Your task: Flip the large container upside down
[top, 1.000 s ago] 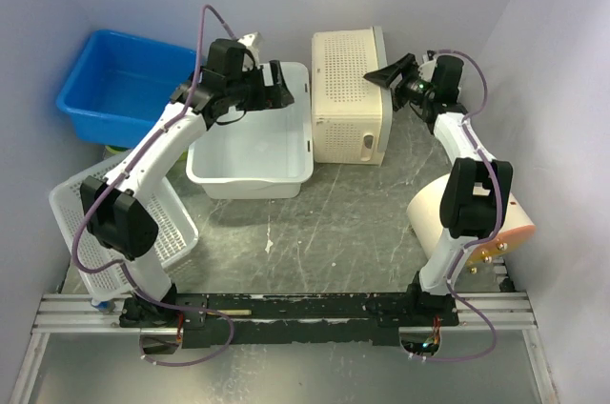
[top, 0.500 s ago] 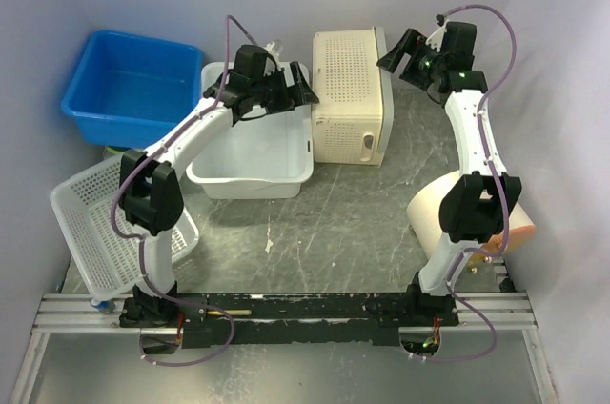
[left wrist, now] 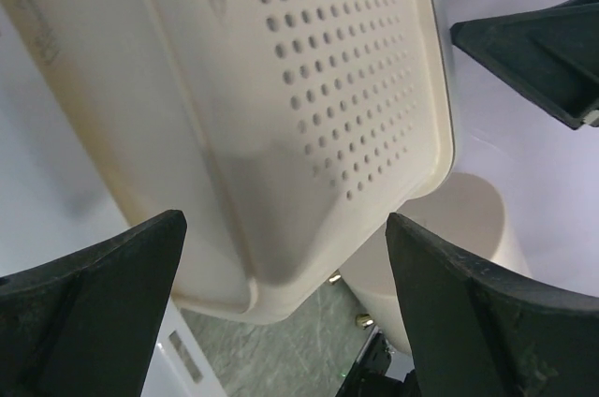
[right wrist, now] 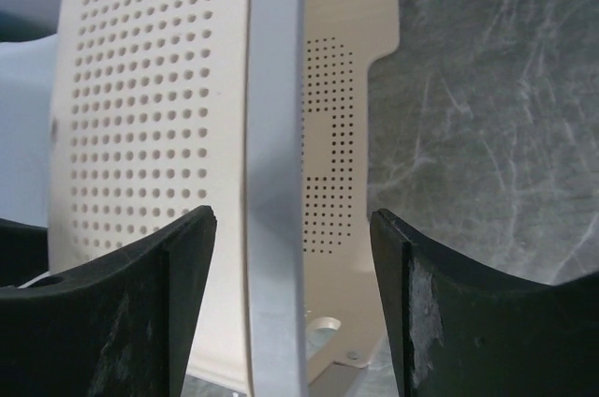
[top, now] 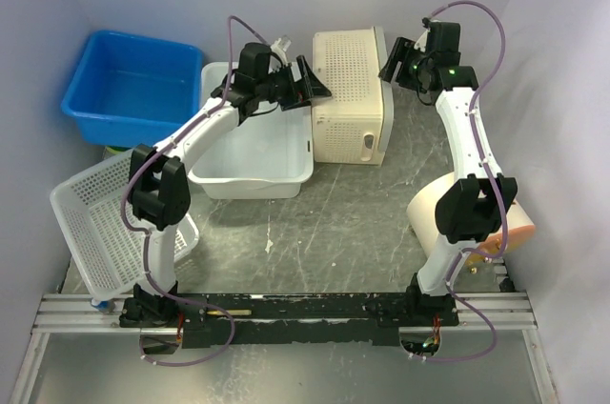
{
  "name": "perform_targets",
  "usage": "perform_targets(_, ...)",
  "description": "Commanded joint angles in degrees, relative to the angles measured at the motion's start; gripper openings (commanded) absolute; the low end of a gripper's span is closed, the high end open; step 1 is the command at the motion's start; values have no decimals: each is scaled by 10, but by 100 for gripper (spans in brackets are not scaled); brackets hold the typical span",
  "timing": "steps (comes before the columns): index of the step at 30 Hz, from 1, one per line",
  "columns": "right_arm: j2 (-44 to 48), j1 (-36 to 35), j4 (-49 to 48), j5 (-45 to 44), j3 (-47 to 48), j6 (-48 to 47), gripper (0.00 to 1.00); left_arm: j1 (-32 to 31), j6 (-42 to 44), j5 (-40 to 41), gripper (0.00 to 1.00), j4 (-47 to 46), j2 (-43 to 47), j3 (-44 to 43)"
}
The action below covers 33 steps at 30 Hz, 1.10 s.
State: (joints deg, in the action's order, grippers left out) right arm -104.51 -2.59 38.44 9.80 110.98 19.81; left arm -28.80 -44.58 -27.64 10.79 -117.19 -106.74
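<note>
The large cream perforated container (top: 350, 94) lies at the back centre, its grey rim facing right. My left gripper (top: 310, 90) is open at its left side. In the left wrist view the container (left wrist: 309, 107) fills the space ahead of my open gripper (left wrist: 285, 313), without touching the fingers (left wrist: 94, 313). My right gripper (top: 398, 61) is open at the container's back right edge. In the right wrist view the grey rim (right wrist: 276, 182) and perforated wall (right wrist: 150, 116) stand between the open jaws of my gripper (right wrist: 292, 303).
A white tub (top: 253, 142) sits just left of the container. A blue bin (top: 129, 85) stands at the back left. A white mesh basket (top: 114, 223) leans at the left. A cream round bucket (top: 477, 218) lies at the right. Walls close in on three sides.
My left gripper moved right, from over the white tub to the container's left side. My right gripper rose and shifted to the container's back right rim.
</note>
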Motion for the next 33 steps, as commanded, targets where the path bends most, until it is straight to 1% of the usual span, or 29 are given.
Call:
perform_targets(1,10,1,12,-37,-6,-20,65,-7,-18,-49,99,-39,-23,-30)
perform_targets(3,8,1,9,-35,-10,-26,63,-8,-11,-57,99,-30,-32,-46)
perform_targets(6,-1,1,12,-24,-2,-28,55,-8,-4,-58,99,-16,-42,-60)
perform_targets(10,4,1,1,-11,-12,-26,54,-8,-6,-59,99,-18,-45,-61)
perform_targets(17,-4,-14,6,-17,-7,-36,53,-8,-2,-55,99,-12,-48,-63)
perform_targets(18,-7,-20,10,-23,-3,-39,51,-8,0,-55,99,-10,-49,-64)
perform_targets(20,-15,-26,19,-33,6,-44,42,-8,1,-56,99,-8,-51,-66)
perform_targets(23,-41,-27,48,-32,39,-53,33,-8,2,-60,99,-10,-54,-69)
perform_targets(26,-58,-31,69,-52,61,-55,25,-8,-2,-65,99,-15,-62,-79)
perform_targets(28,-54,-31,65,-75,48,-50,22,-9,-9,-80,99,-24,-67,-89)
perform_targets(30,-42,-29,53,-90,28,-43,22,-11,-18,-91,99,-36,-69,-98)
perform_targets(31,-34,-26,44,-85,14,-35,22,-13,-29,-99,99,-50,-67,-97)
perform_targets(33,-4,-5,11,-42,-27,-6,19,-22,-58,-112,99,-105,-53,-73)
